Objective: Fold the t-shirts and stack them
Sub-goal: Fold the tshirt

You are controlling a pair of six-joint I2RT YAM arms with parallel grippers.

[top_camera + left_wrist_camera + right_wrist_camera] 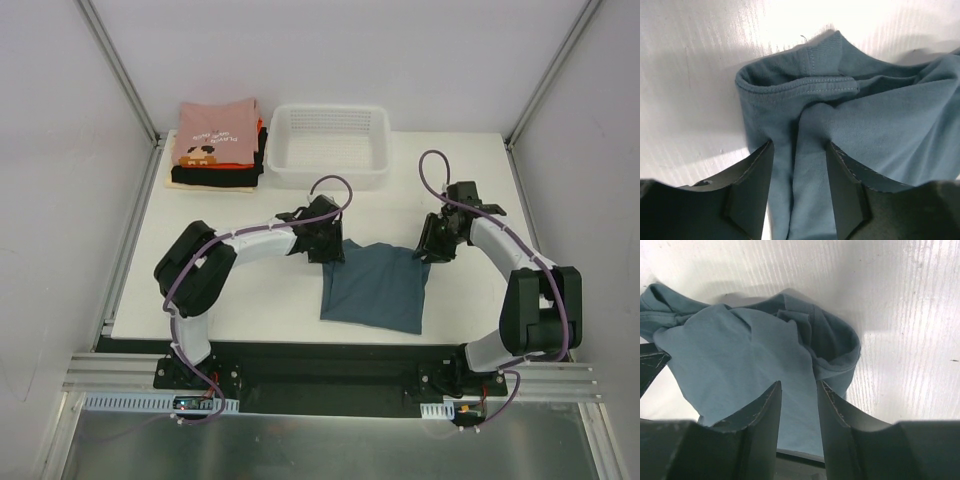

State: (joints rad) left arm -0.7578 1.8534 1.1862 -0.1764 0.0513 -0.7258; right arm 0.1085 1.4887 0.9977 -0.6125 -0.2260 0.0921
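1. Top external view: the blue-grey t-shirt (375, 285) lies rumpled on the surface (250, 310), near the front edge and between your two arms. It is well apart from the folded stack (215, 145) at the far left corner and from the basket (330, 178) beside that stack.
2. That central spot lets each arm take one far corner. Held by both corners, I judge, the cloth can be lifted and spread flat before any fold.
3. Your left end effector (325, 240) sits on the shirt's far left corner. In the left wrist view a ridge of cloth fills the gap between its fingers (752, 185), with a stitched hem (810, 85) just beyond. It reads as a pinch still closing on the shirt.
4. Your right end effector (435, 245) is at the far right corner. In the right wrist view cloth runs through its narrow gap, beside a sleeve opening (840, 357), and it too is still closing, not yet gripping the shirt.
5. Both arms reach inward with their elbows swung out to their own sides. The wrists are pitched down, so the fingertips point toward the surface.
6. The stack has a pink printed tee on top, and this shirt likely goes there once folded.
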